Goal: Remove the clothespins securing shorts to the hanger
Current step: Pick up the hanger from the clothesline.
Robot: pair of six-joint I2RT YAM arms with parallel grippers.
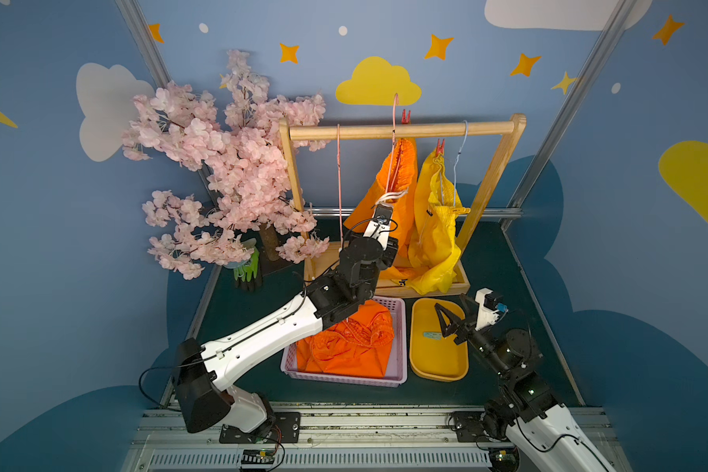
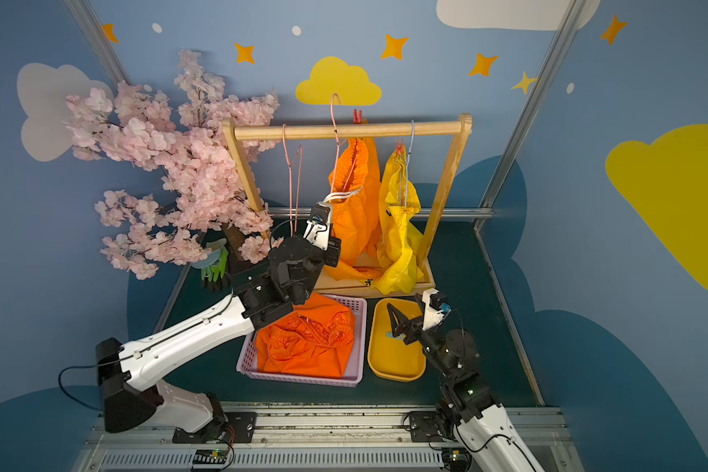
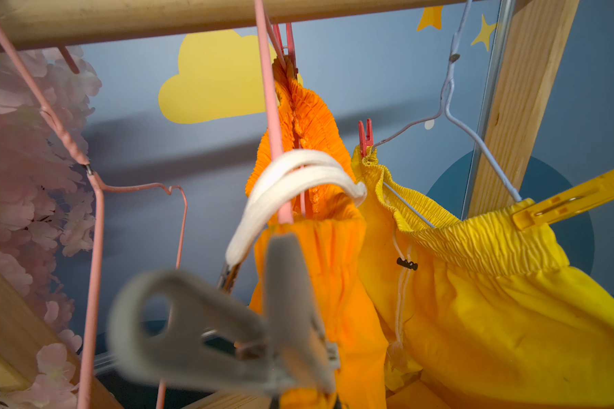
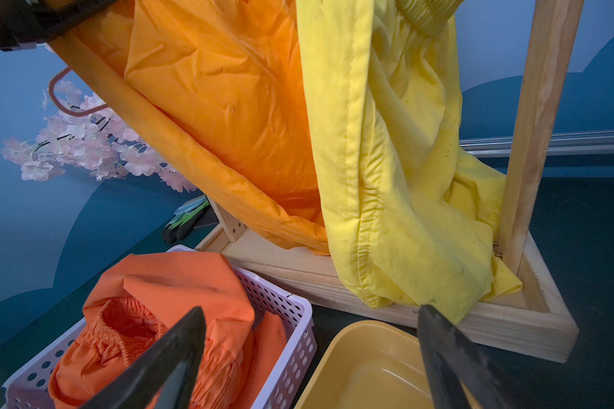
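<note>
My left gripper [image 1: 383, 213] is up at the low end of the pink hanger [image 1: 393, 122], shut on a grey clothespin [image 3: 199, 329]. The clothespin is blurred against the waistband of the orange shorts [image 3: 316, 117]; whether it still bites the cloth I cannot tell. A red clothespin [image 1: 405, 116] pins the shorts' upper end. Beside them, yellow shorts [image 1: 434, 233] hang from a pale hanger [image 3: 451, 102], held by a red clothespin [image 3: 365, 132] and a yellow one [image 3: 575, 198]. My right gripper [image 1: 446, 323] stands open over the yellow tray [image 1: 438, 367], where a teal clothespin [image 1: 431, 335] lies.
A wooden rack [image 1: 405, 130] carries the hangers, including an empty pink one [image 1: 339, 184]. A lilac basket [image 1: 400, 327] in front holds another pair of orange shorts [image 1: 344, 347]. A pink blossom tree [image 1: 229, 163] and green-and-black gloves [image 1: 248, 269] stand to the left.
</note>
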